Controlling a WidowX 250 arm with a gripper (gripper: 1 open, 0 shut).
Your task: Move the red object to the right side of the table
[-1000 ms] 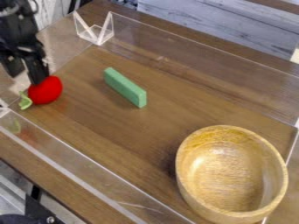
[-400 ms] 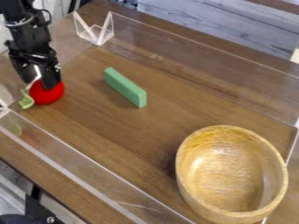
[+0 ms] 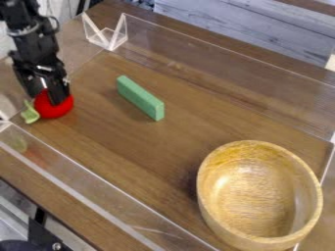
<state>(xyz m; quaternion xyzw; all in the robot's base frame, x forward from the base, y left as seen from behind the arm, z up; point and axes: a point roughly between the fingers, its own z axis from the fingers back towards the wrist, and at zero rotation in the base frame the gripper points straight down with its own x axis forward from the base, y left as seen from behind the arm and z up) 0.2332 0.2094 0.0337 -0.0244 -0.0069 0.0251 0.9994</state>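
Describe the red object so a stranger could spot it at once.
Start at the wooden table with clear walls and go to its left end, where the black gripper hangs with jaws open. The red object sits right under it: small, round, bright red, unlike the long green block or big wooden bowl.

The brown wood-grain table [image 3: 197, 108] has low clear acrylic walls. On it lie a red toy fruit [image 3: 54, 105], a green block [image 3: 140, 97] and a wooden bowl [image 3: 260, 194].

Backdrop, 12 to 2 o'clock: I see grey horizontal wall planks [image 3: 249, 25].
Floor, 7 o'clock: dark, indistinct.
Light: even, soft.
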